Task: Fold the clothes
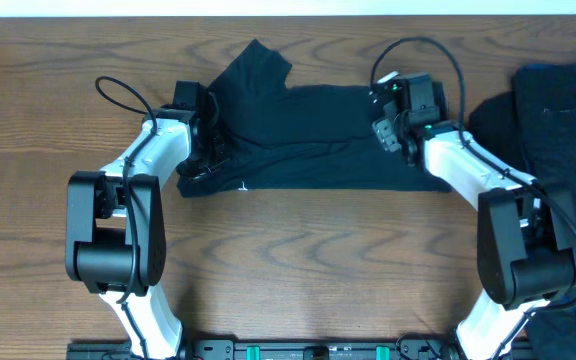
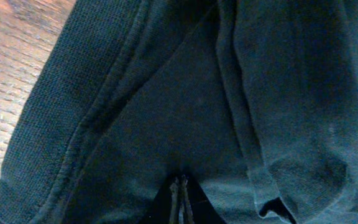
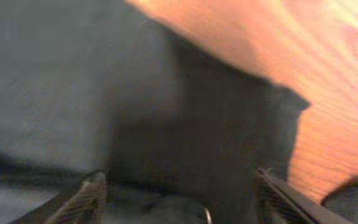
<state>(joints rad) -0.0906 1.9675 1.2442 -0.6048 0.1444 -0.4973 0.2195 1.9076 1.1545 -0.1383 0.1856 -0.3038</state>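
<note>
A dark navy T-shirt (image 1: pixel 308 130) lies spread lengthwise along the far edge of the wooden table (image 1: pixel 298 260), roughly midway between the left and right edges. One sleeve (image 1: pixel 258 62) sticks out toward the far edge. A tiny white tag (image 1: pixel 243 185) shows on the shirt's near hem, left of centre. The shirt's left end is bunched and wrinkled, while its right end lies flatter.

The left gripper (image 1: pixel 208 135) sits on the bunched left end of the shirt. In the left wrist view, the left gripper (image 2: pixel 180 186) has its fingers pressed tightly together. The shirt's creases and a ribbed hem (image 2: pixel 55 124) run in toward the fingertips, so it appears to be pinching the cloth. A strip of bare wood shows at the upper left of that view.

The right gripper (image 1: pixel 386 128) is over the right end of the shirt. The right wrist view is blurred. It shows the right gripper (image 3: pixel 179 186) with its two fingers (image 3: pixel 92 196) wide apart and dark fabric beneath and between them. The shirt's edge and bare wood lie just beyond.

A second pile of dark clothes (image 1: pixel 558 110) lies against the right edge of the table, near the far right corner. It is separated from the T-shirt, and the right arm lies across the gap between them.
</note>
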